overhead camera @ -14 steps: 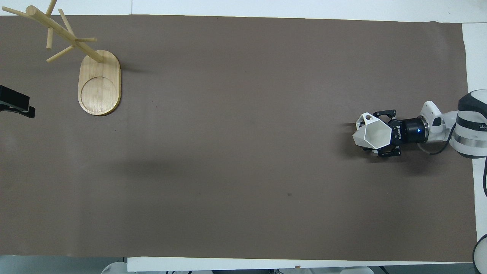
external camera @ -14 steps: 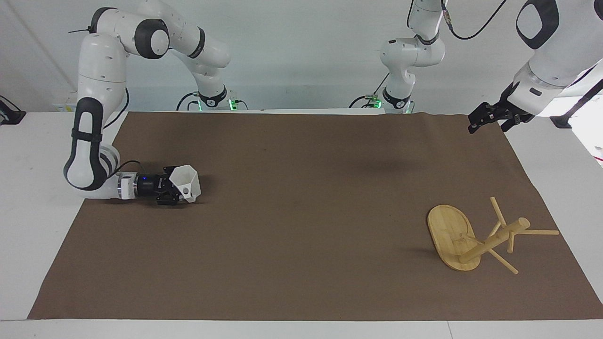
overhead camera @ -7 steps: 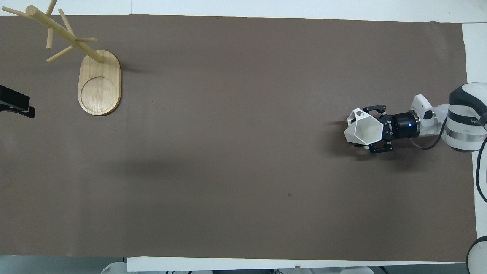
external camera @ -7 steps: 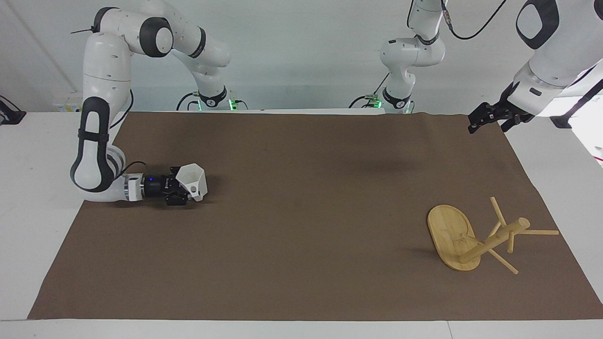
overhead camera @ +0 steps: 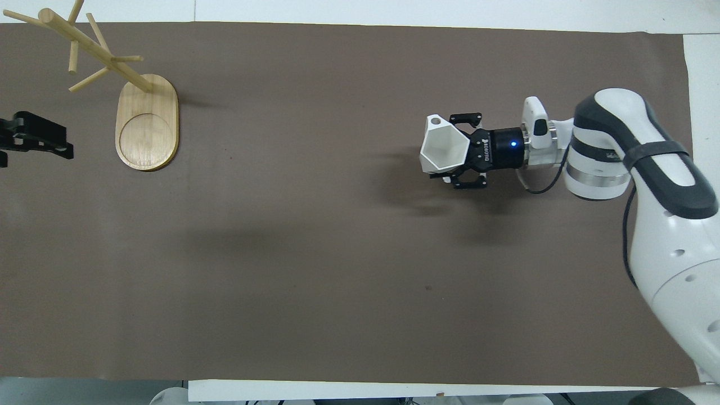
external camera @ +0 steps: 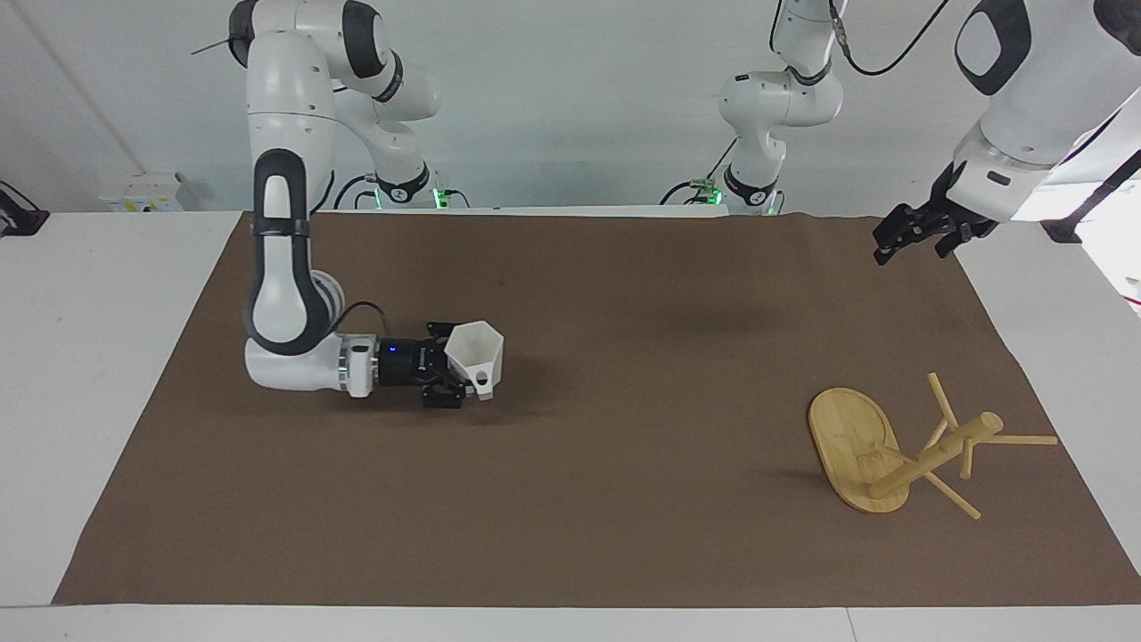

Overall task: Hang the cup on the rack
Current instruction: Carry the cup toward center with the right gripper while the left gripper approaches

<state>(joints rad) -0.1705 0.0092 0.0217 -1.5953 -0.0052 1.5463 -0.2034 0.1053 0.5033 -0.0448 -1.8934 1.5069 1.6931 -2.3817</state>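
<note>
The white faceted cup [external camera: 477,352] [overhead camera: 444,146] is held in my right gripper [external camera: 463,382] [overhead camera: 450,149], which is shut on it. The cup is carried low over the brown mat with its mouth up and its handle on the side away from the robots. The bamboo rack [external camera: 891,455] [overhead camera: 146,121] stands on its oval base at the left arm's end of the mat, its pegs bare. My left gripper [external camera: 909,245] [overhead camera: 34,138] is open and empty, raised over the mat's edge at the left arm's end.
The brown mat [external camera: 624,499] [overhead camera: 315,253] covers most of the white table [external camera: 80,357]. Nothing else lies on it between the cup and the rack.
My right gripper has carried the cup over the mat toward the left arm's end, its arm swinging in over the table. My left gripper has shifted slightly toward the rack.
</note>
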